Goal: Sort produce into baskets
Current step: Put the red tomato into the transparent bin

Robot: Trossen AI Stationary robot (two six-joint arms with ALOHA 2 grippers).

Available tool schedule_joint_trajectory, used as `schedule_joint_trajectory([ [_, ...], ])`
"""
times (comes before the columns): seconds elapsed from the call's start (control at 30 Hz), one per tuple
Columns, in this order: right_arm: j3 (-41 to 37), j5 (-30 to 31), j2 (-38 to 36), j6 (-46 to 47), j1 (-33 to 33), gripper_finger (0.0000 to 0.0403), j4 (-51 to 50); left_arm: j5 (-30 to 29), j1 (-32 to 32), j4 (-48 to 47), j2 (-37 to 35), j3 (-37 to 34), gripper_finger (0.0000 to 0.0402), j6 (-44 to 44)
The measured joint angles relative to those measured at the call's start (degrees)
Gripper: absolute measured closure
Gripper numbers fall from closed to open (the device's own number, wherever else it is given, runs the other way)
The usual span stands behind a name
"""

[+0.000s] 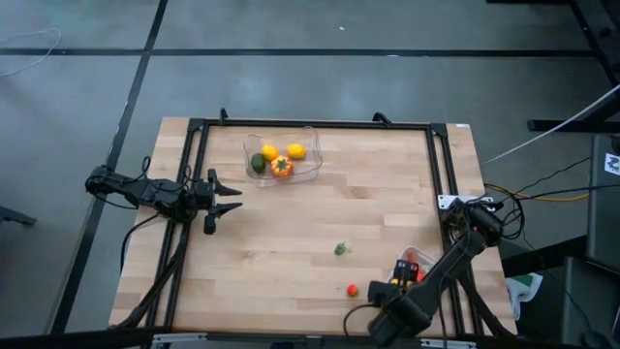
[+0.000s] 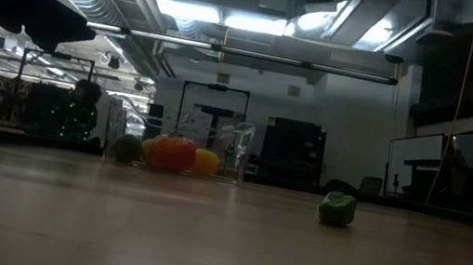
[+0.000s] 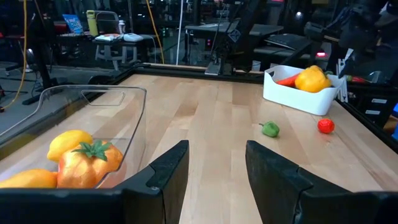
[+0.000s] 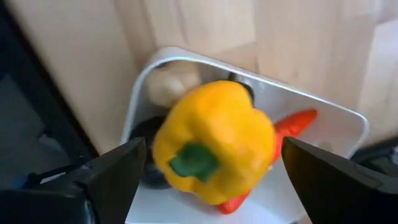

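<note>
Right gripper (image 4: 208, 168): above the white tray, at the table's near right corner; fingers spread wide on either side of the yellow pepper, not pressing it; released.
Yellow pepper (image 4: 214, 140): in the white tray, green stem showing, lying over the other pieces.
White tray (image 4: 323, 124): near right of the table; holding the yellow pepper, a red carrot-like piece (image 4: 292, 124), a pale garlic (image 4: 171, 84) and something dark, too hidden to identify.
Left gripper (image 1: 225, 201): hovering at the table's left side, just left of the clear tub; fingers apart with nothing between them.
Clear tub (image 1: 310, 160): far centre of the table; holding two yellow lemons (image 1: 296, 151), an orange tomato (image 1: 282, 168) with green leaves, and a dark green piece (image 1: 258, 163).
Small green piece (image 1: 340, 249): loose on the bare wood, right of centre, well apart from both containers.
Small red piece (image 1: 353, 289): loose on the wood, nearer than the green one, just left of the white tray.
Table (image 1: 291, 233): light wooden top, edged by a black frame.
</note>
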Motion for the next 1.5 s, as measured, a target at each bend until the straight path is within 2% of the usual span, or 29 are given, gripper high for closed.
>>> schedule_joint_trajectory([
  [0.13,0.00,-0.96,0.00,-0.25,-1.60,0.0033,-2.24,0.01,-0.01,-0.02,0.02,0.00,0.0247,0.13],
  [0.43,1.75,0.18,-0.47,-7.83,-4.65,0.0033,-1.40,0.01,-0.01,0.00,0.02,0.00,0.0247,1.56],
  [0.7,2.58,6.48,-0.53,-12.49,-8.66,0.0033,10.72,0.01,-0.01,0.00,0.02,0.00,0.0247,2.29],
  [0.87,2.32,7.98,-0.33,-14.81,-10.60,0.0033,18.60,0.01,-0.01,0.00,0.02,0.00,0.0247,4.32],
  [1.5,-11.91,9.12,-0.17,-17.06,-11.18,0.0033,32.98,0.01,-0.01,0.00,0.02,0.00,0.0247,5.87],
])
